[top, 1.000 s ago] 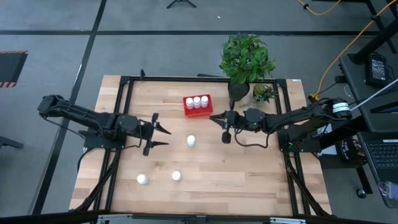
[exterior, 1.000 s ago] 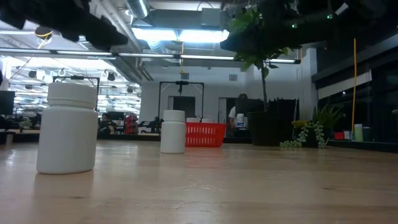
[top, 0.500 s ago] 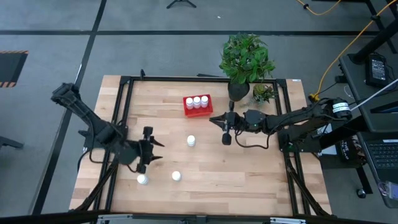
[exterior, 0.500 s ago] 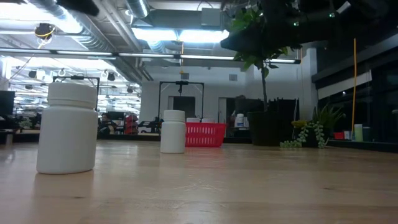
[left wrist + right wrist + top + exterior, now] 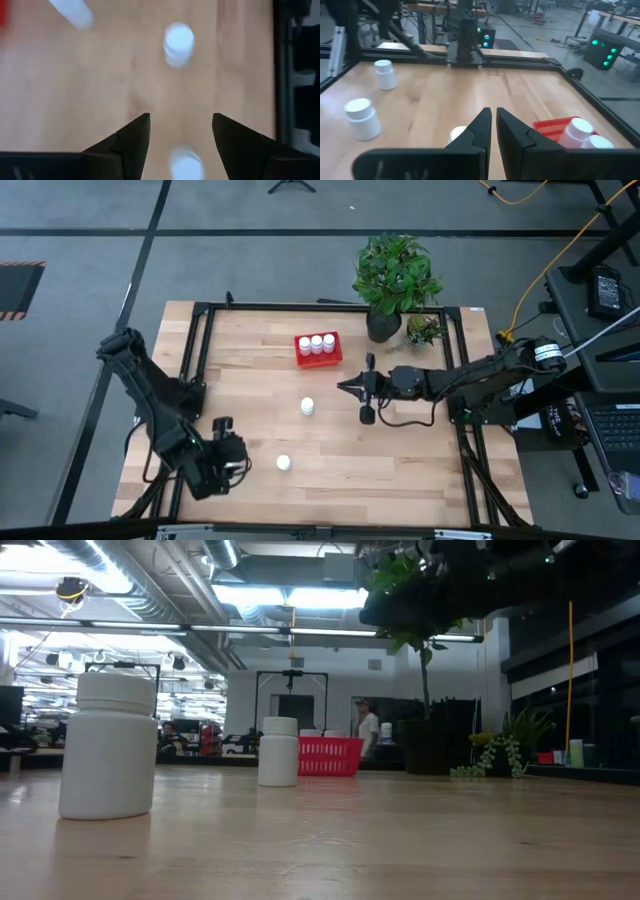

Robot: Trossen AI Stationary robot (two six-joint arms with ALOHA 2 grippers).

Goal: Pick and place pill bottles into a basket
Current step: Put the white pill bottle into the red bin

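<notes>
The red basket (image 5: 317, 348) stands at the table's far middle with three white pill bottles in it. One bottle (image 5: 307, 407) stands mid-table, another (image 5: 284, 463) nearer the front. My left gripper (image 5: 232, 460) hangs open at the near left, pointing down. A third loose bottle (image 5: 185, 165) stands on the table below the gap between its fingers, untouched; the arm hides that bottle in the high view. My right gripper (image 5: 345, 386) is shut and empty, level above the table, right of the mid-table bottle. It also shows in the right wrist view (image 5: 493, 120).
A potted plant (image 5: 393, 280) and a smaller plant (image 5: 424, 330) stand at the far right, close to my right arm. The black frame rails (image 5: 200, 330) run along the table's sides. In the low view a person (image 5: 367, 727) walks in the room beyond the table.
My left gripper has swung from the table's left middle toward the near edge and tipped to point down over the near-left bottle, now hidden under it in the high view. My right gripper has shifted slightly toward the near edge. The bottles and basket have stayed put.
</notes>
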